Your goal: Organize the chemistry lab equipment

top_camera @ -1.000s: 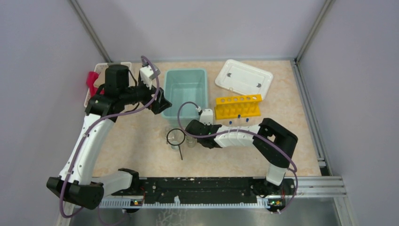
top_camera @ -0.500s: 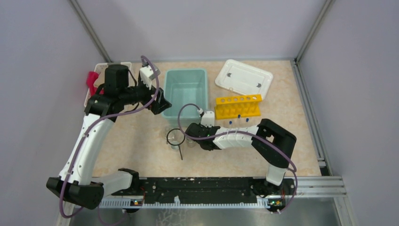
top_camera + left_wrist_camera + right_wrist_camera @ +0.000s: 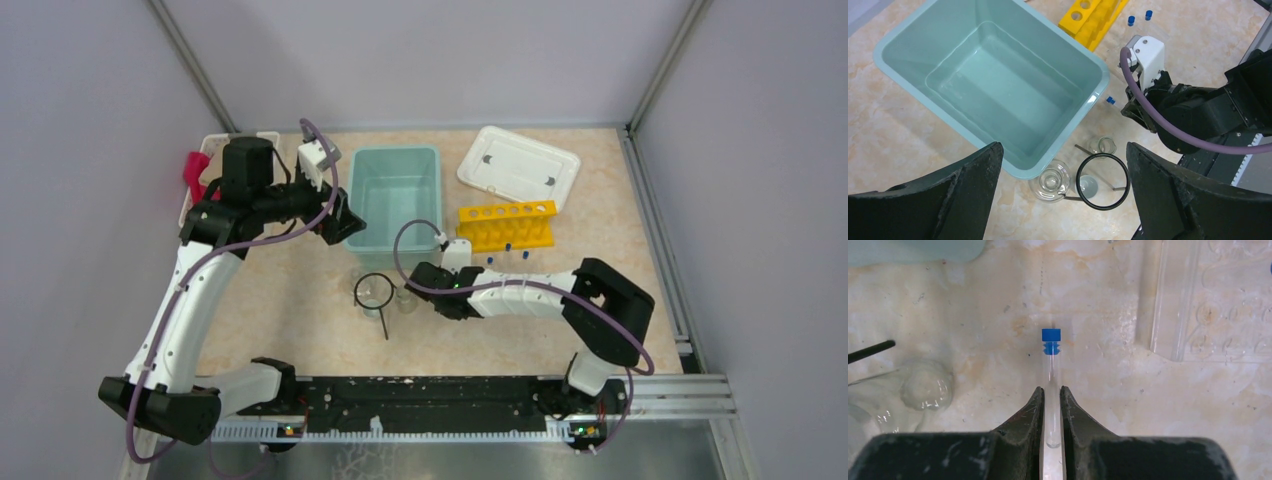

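right hand [image 3: 1051,392] is gripping the test tube [image 3: 1051,365], cap pointing straight ahead; yellow rack [image 3: 505,225] is sitting near, off to one side; left hand [image 3: 1063,150] is hovering wide open.

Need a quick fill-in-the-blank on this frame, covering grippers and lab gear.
1. The right gripper is shut on a test tube with a ___ cap.
2. The left gripper hangs above the teal bin, jaws ___.
3. The holed tube rack beside the bin is ___.
Missing words: blue, open, yellow.
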